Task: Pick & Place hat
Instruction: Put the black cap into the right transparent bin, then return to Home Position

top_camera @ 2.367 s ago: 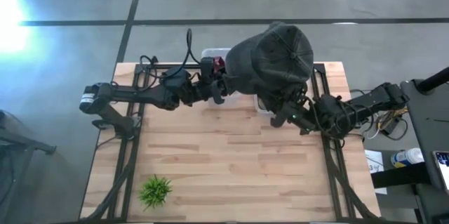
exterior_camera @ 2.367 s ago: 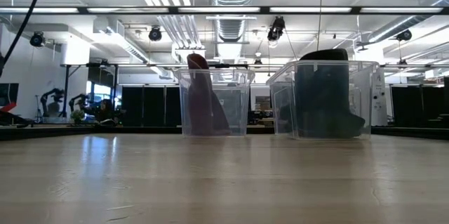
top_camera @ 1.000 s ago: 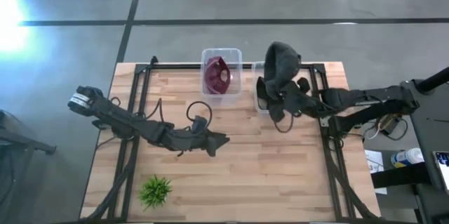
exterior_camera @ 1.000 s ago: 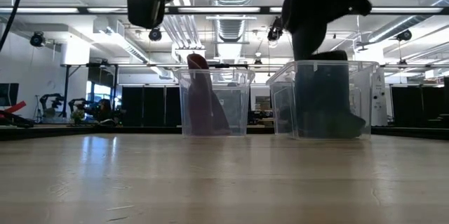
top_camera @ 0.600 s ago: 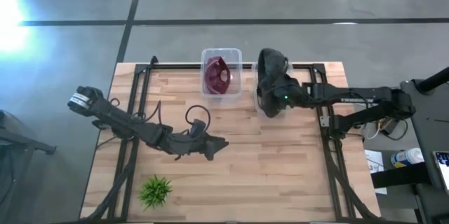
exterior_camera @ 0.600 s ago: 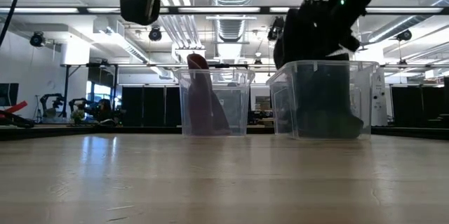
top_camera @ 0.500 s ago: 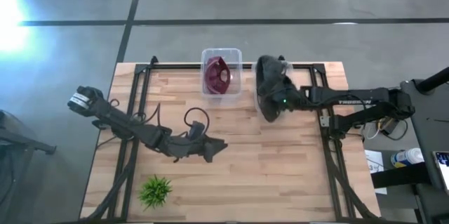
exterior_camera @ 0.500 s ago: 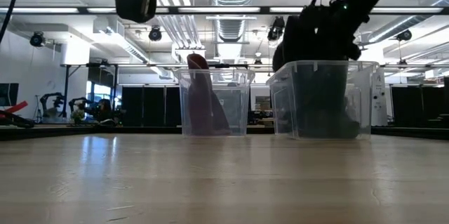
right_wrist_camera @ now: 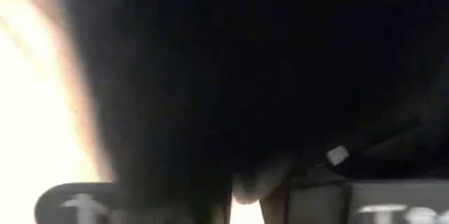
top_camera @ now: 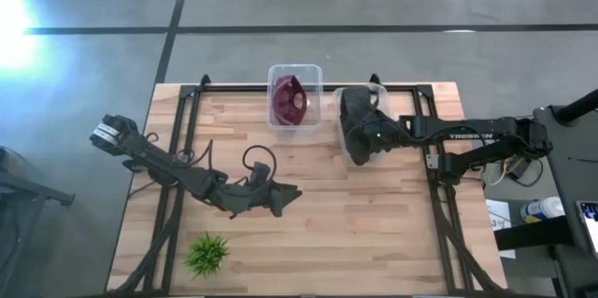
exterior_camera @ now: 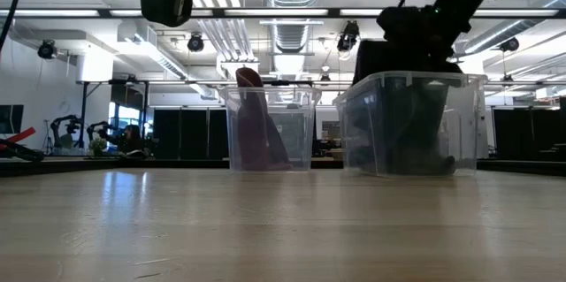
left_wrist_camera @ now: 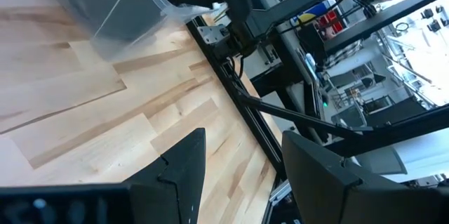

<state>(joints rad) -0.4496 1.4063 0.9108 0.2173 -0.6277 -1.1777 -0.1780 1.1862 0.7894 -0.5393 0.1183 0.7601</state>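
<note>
A dark grey hat lies inside the clear bin at the table's far right; through the bin's wall the low view shows it bunched up. My right gripper is over this bin, right at the hat, and the right wrist view shows only dark cloth. A maroon hat stands in the neighbouring clear bin. My left gripper hovers open above the middle of the table, with nothing between its fingers.
A small green plant stands near the table's near left corner. Black frame rails run along both sides of the table. Bare wood lies in front of the two bins.
My right gripper has gone down and toward the table's near edge with the dark hat. The hat hung above the right bin's rim a second ago and now sits low inside it.
</note>
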